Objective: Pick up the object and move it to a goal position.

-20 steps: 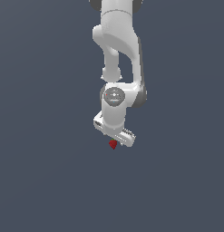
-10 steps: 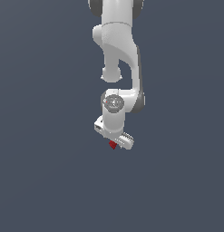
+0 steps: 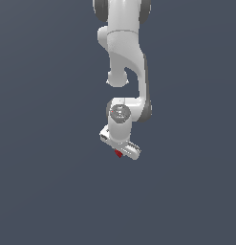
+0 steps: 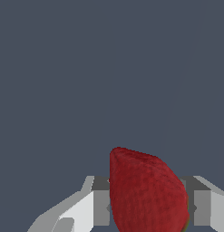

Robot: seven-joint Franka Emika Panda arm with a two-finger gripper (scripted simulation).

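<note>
The object (image 4: 147, 192), a small red strawberry, fills the space between my two fingers in the wrist view, its pointed end facing away from the wrist. My gripper (image 4: 147, 208) is open around it, a finger (image 4: 93, 206) on each side. In the exterior view only a sliver of the red object (image 3: 118, 153) peeks out beneath the white gripper (image 3: 120, 152), resting on the ground below the arm. Its green top is hidden.
A plain dark grey-blue background surrounds the white arm (image 3: 124, 57) in the exterior view. No goal marker or other item shows in either view.
The arm's lower links have come down slightly and the hand has tilted.
</note>
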